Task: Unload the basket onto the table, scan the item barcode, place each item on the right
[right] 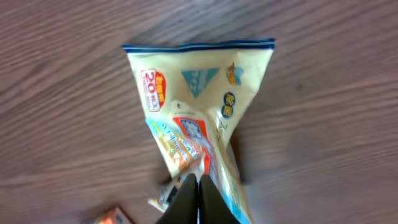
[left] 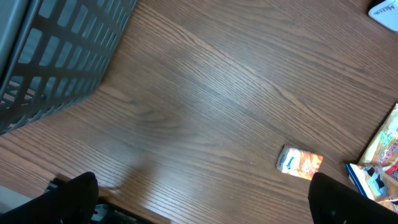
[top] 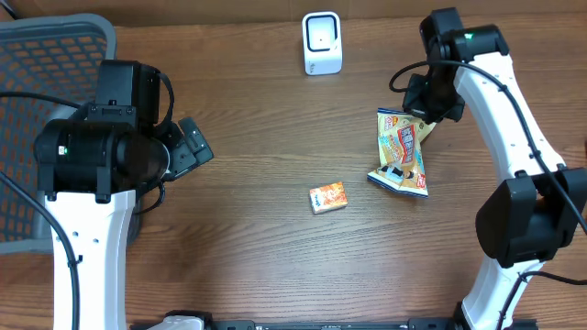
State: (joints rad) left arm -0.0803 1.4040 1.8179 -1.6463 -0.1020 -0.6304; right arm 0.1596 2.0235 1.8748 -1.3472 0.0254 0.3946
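A yellow snack bag with blue trim hangs crumpled from my right gripper above the wooden table at the right. My right gripper is at its far corner. In the right wrist view the bag narrows toward the gripper, whose two dark fingers are pressed together with the film bunched around them. A small orange box lies near the table's middle; the left wrist view shows this box too. The white scanner stands at the back. My left gripper hangs wide open over bare wood at the left, holding nothing.
A grey mesh basket fills the far left, and its wall shows close by in the left wrist view. A corner of the orange box shows at the bottom of the right wrist view.
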